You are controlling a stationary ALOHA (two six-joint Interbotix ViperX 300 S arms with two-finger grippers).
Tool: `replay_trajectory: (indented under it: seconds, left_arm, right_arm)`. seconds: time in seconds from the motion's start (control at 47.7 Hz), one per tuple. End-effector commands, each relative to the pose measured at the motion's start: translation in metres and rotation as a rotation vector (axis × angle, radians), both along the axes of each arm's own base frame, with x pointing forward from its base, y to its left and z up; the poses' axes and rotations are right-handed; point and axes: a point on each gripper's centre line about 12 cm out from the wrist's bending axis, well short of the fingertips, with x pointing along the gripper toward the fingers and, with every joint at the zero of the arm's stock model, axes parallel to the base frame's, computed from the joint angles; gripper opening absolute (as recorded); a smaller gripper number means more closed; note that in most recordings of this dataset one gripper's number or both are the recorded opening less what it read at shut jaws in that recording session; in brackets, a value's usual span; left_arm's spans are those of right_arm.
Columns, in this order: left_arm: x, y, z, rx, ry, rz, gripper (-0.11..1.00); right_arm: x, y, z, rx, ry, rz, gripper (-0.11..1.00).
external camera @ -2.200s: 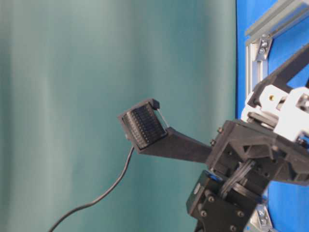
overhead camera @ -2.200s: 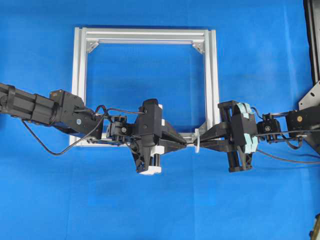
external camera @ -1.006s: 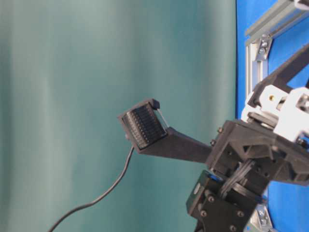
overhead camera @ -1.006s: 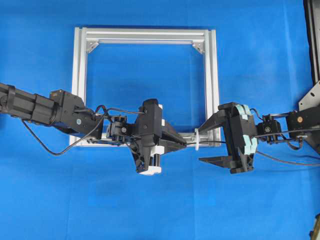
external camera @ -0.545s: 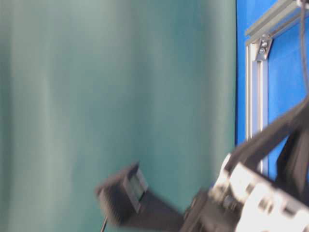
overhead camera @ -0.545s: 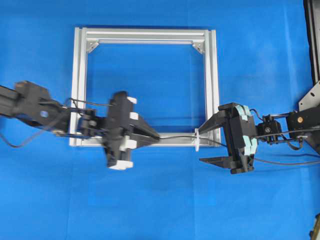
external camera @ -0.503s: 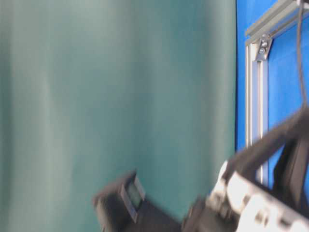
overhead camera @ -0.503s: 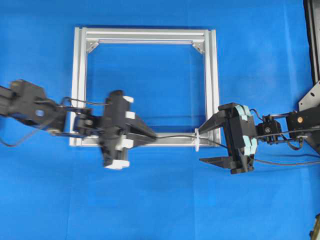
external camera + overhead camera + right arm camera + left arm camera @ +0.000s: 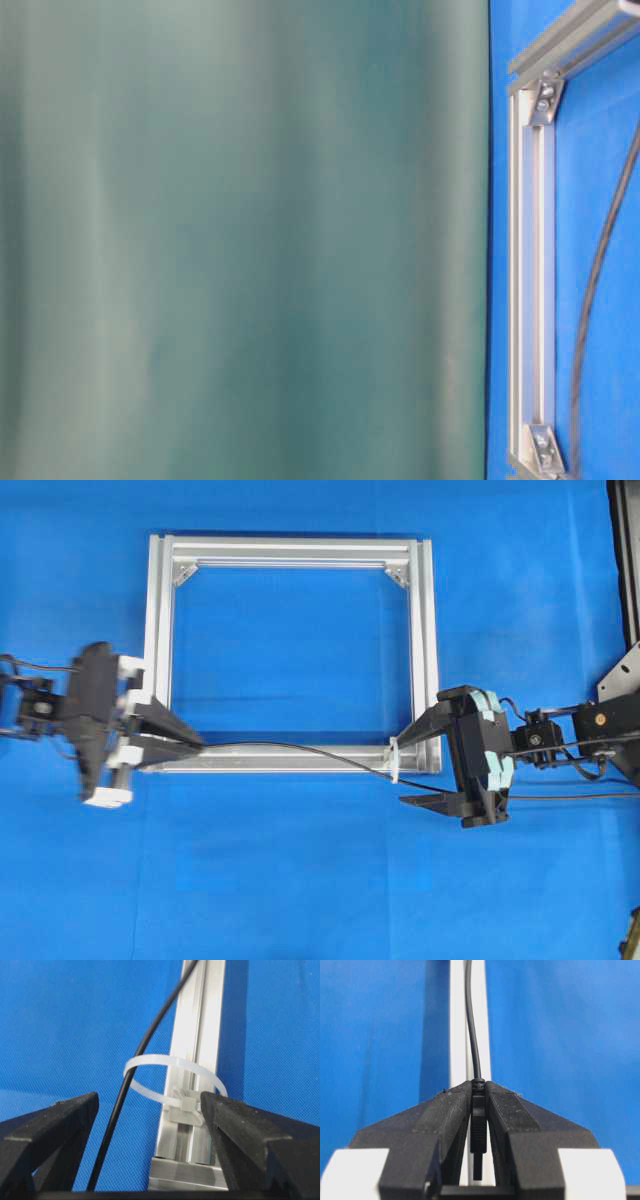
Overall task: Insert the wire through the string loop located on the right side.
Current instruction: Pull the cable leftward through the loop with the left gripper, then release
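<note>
The wire (image 9: 280, 744) is a thin black cable running from the right edge, through the string loop (image 9: 397, 763), leftward along the frame's front bar. My left gripper (image 9: 197, 745) is shut on the wire's dark plug (image 9: 478, 1120) at the frame's front-left corner. In the right wrist view the white string loop (image 9: 170, 1067) stands upright on the bar with the wire (image 9: 125, 1090) passing through it. My right gripper (image 9: 408, 767) is open, its fingers on either side of the loop and holding nothing. The table-level view shows only the wire (image 9: 590, 300), no gripper.
The square silver aluminium frame (image 9: 290, 550) lies flat on the blue cloth. Two frame rails show in the table-level view. A metal stand (image 9: 625, 680) is at the right edge, behind the right arm.
My left gripper has pulled far to the left with the plug, drawing the wire through the loop, and has left the table-level view. The right gripper opened earlier and has stayed still.
</note>
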Motion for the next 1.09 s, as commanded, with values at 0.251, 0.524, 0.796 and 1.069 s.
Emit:
replay_trajectory:
  seconds: [0.251,0.524,0.796,1.069]
  left_arm:
    - [-0.049,0.002,0.013,-0.004,-0.055,-0.035,0.09]
    - [-0.048,0.001,0.003,0.002,0.032,-0.039,0.09]
    - [-0.051,0.002,0.0,-0.001,0.062,-0.035,0.12]
    - [-0.053,0.001,-0.005,0.001,0.108,-0.037,0.84]
  right_arm:
    - [0.002,0.0,0.01,0.01,-0.032,-0.005,0.83]
    - [0.002,0.0,0.017,0.016,-0.039,-0.004,0.83]
    - [0.001,0.0,0.026,0.022,-0.056,-0.001,0.83]
    - [0.0,0.0,0.036,0.03,-0.079,0.0,0.83]
